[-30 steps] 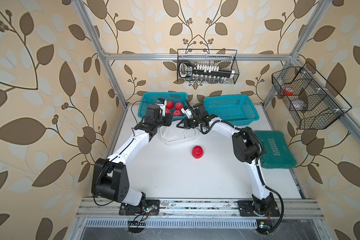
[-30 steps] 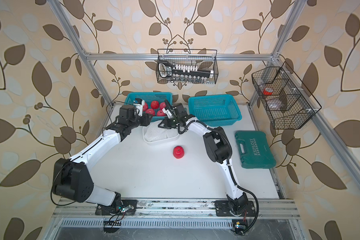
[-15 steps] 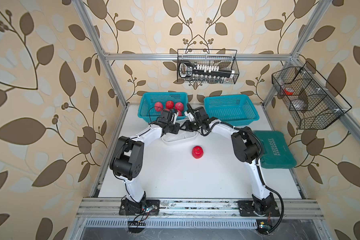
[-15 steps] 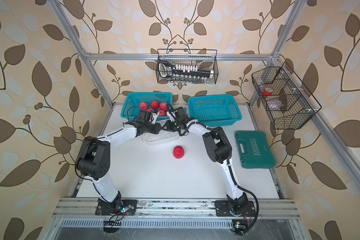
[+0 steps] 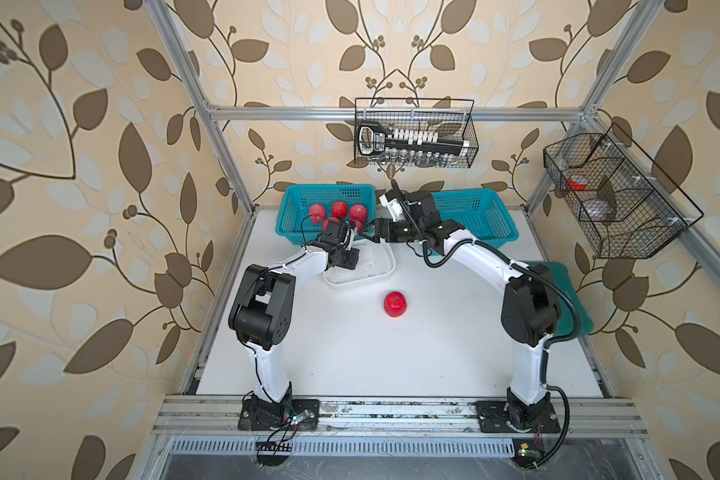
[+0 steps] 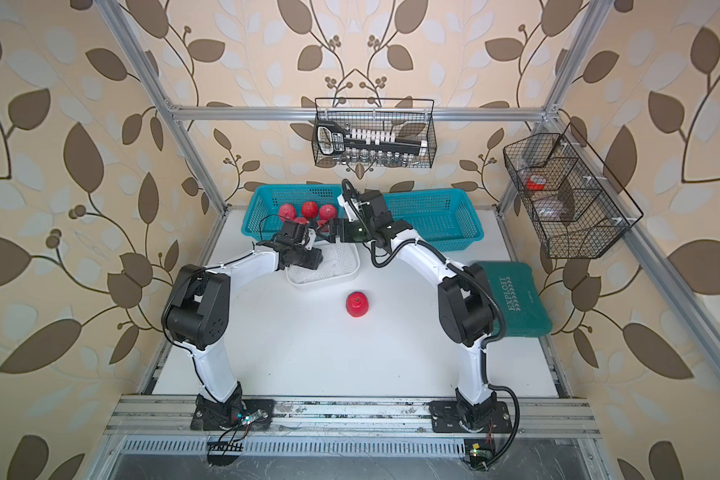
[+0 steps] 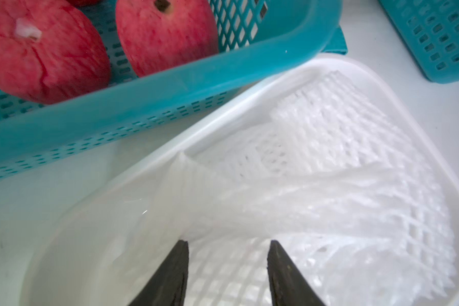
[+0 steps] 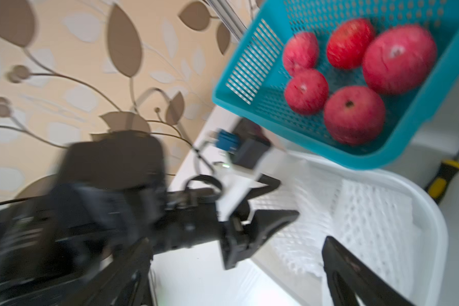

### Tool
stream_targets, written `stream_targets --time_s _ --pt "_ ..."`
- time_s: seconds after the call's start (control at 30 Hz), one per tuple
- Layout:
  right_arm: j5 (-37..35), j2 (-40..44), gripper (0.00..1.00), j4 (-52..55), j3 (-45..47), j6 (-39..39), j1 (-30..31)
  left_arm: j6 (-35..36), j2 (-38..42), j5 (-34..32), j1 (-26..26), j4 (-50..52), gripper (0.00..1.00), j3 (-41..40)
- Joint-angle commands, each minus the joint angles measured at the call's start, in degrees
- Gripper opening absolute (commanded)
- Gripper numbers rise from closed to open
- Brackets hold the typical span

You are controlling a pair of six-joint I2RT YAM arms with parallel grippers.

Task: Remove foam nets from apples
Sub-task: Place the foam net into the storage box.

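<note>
Five red-pink apples point(image 5: 339, 210) sit bare in a teal perforated basket point(image 5: 292, 195), and a sixth apple point(image 5: 395, 304) is out on the white desk point(image 5: 350, 353). White foam nets point(image 7: 329, 185) are piled in the white plastic tub point(image 5: 387, 266), and the left gripper point(image 7: 228, 242) hovers over them, half open, gripping nothing I can see. Right gripper point(image 6: 328, 233) is spread wide and empty. The green plastic case point(image 6: 516, 295) reads EXPLOIT.

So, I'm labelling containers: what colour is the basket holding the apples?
Teal with perforated walls; the basket shows best in the left wrist view.
</note>
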State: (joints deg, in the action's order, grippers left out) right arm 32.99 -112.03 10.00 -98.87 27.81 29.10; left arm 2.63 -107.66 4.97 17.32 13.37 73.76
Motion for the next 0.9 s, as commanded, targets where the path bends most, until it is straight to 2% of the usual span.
stream_targets --time_s 0.0,0.2,0.53,0.73,0.87 --pt "5.27 3.68 1.0 -3.61 4.09 0.01 -0.61 1.08 -1.09 0.47 0.61 0.78 0.5 2.79" --pt "1.55 14.33 1.0 -13.89 19.17 -2.34 -1.3 1.32 -4.21 0.79 0.7 2.13 0.51 4.93" --pt "-4.95 25.16 1.0 -21.22 42.83 -9.55 -1.84 1.5 -7.45 0.46 1.22 8.66 0.52 9.89" --pt "-13.39 34.38 0.99 -34.14 58.16 -9.13 -1.85 2.03 -9.25 -0.42 2.08 14.17 0.54 13.19" --pt "-15.95 35.51 1.0 -44.66 65.84 -7.84 -1.83 1.48 -10.67 -0.8 2.37 16.31 0.55 14.71"
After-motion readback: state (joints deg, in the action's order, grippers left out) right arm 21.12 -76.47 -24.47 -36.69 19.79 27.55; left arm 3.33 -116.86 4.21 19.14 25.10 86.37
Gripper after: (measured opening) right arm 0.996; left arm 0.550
